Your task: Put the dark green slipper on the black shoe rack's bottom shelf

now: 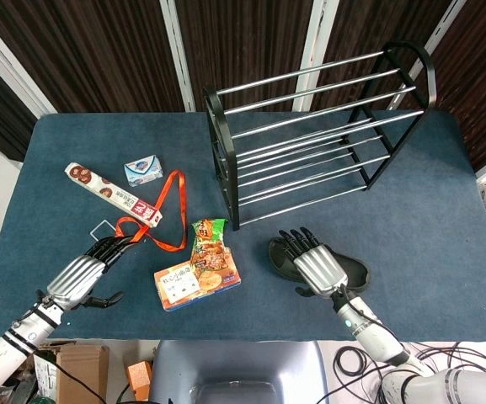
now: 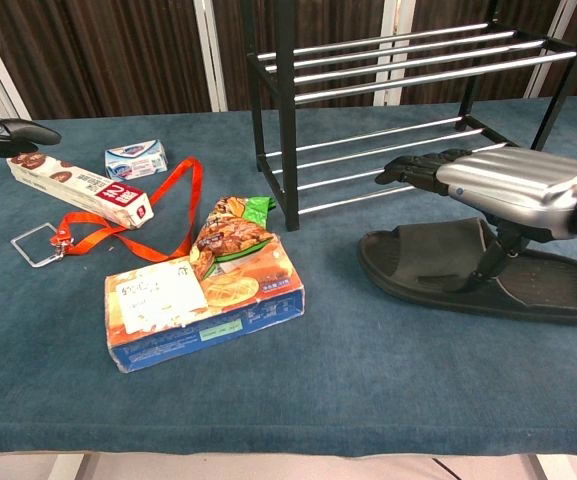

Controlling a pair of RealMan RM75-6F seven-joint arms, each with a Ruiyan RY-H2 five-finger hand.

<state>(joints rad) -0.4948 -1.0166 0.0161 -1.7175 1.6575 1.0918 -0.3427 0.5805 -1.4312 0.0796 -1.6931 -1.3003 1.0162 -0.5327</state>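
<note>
The dark green slipper [image 1: 357,272] [image 2: 438,262] lies flat on the blue table, just in front of the black shoe rack [image 1: 310,139] [image 2: 286,120]. My right hand [image 1: 313,260] [image 2: 513,185] hovers over the slipper's strap with its fingers stretched toward the rack. Its thumb reaches down to the sole beside the strap; nothing is gripped. The rack's bottom shelf [image 2: 388,165] of metal rods is bare. My left hand [image 1: 82,273] [image 2: 3,133] hovers open above the table at the left, its fingertips at an orange lanyard [image 1: 154,215].
A cookie box [image 1: 196,282] [image 2: 203,310] and a snack bag [image 1: 209,240] [image 2: 230,232] lie left of the slipper. Farther left are the lanyard [image 2: 133,215], a long biscuit pack [image 1: 112,194] [image 2: 78,185] and a small blue-white pack [image 1: 143,171] [image 2: 135,158].
</note>
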